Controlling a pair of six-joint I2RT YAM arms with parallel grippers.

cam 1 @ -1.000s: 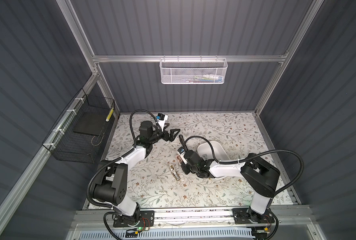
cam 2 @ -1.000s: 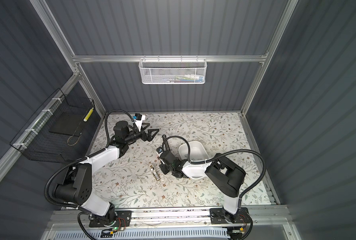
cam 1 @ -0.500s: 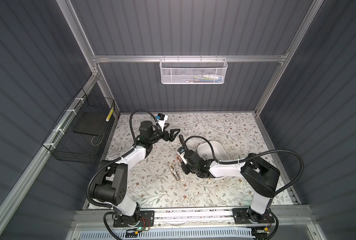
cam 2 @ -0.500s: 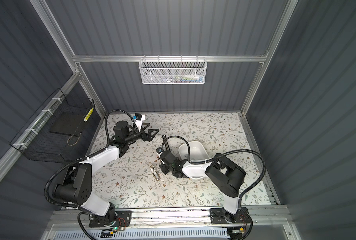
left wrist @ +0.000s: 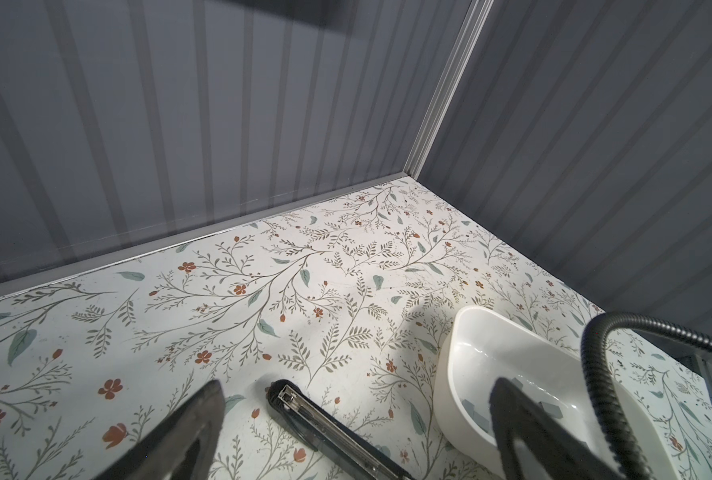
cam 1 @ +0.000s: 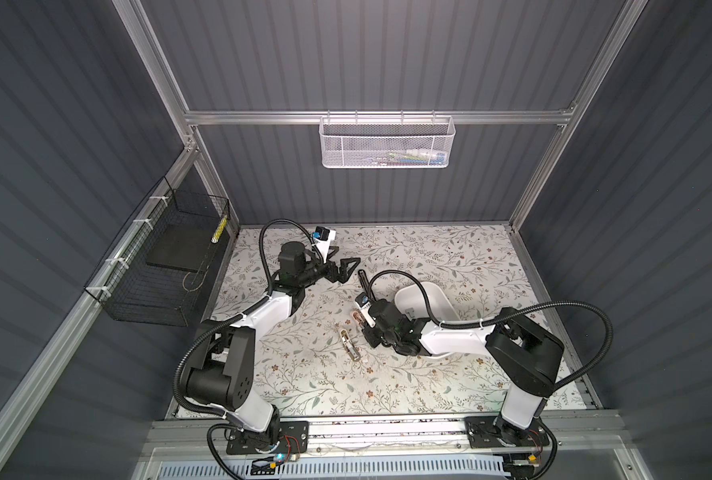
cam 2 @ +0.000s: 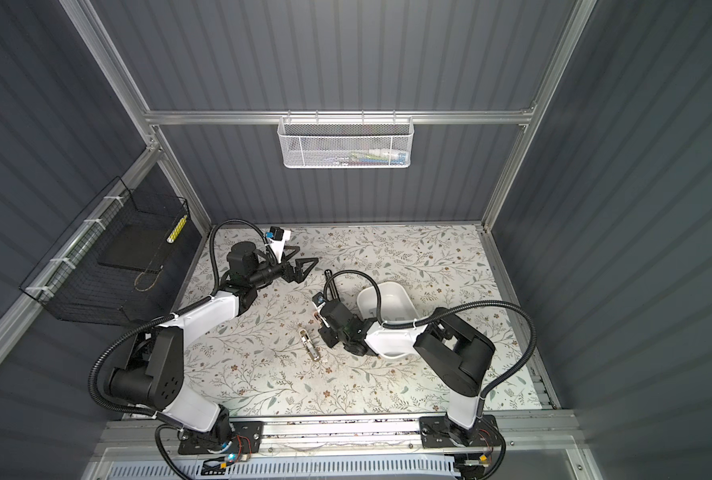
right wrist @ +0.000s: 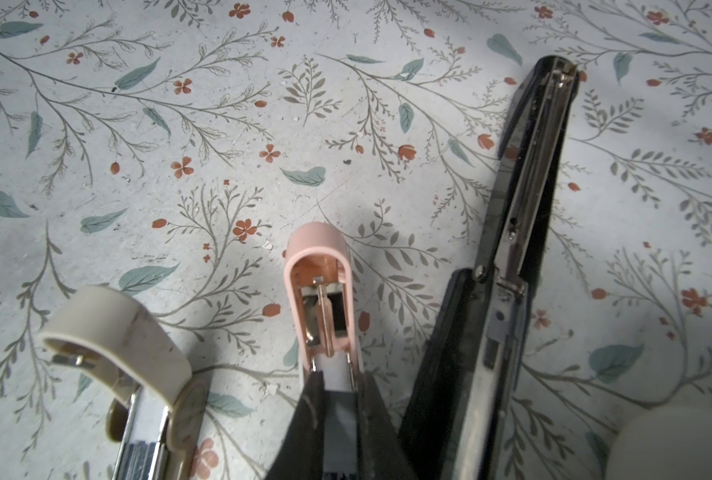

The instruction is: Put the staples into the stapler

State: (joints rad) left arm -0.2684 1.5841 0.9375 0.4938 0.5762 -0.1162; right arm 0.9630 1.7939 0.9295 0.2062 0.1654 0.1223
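Reaching low over pink stapler [right wrist: 317, 241], right gripper [right wrist: 340, 380] pinching staples [right wrist: 340, 417]; left gripper [cam 1: 347, 255] spread wide, well apart.

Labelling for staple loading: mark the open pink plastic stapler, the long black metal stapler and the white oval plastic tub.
Open pink plastic stapler [right wrist: 316, 243]: right wrist view, rounded pink end.
Long black metal stapler [right wrist: 529, 166]: right wrist view, open metal channel.
White oval plastic tub [left wrist: 443, 374]: left wrist view, outer wall.

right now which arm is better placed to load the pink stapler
Right. The right end effector is shut above the open pink stapler, apparently pinching a grey staple strip. The left end effector hangs open, empty, by the black stapler.
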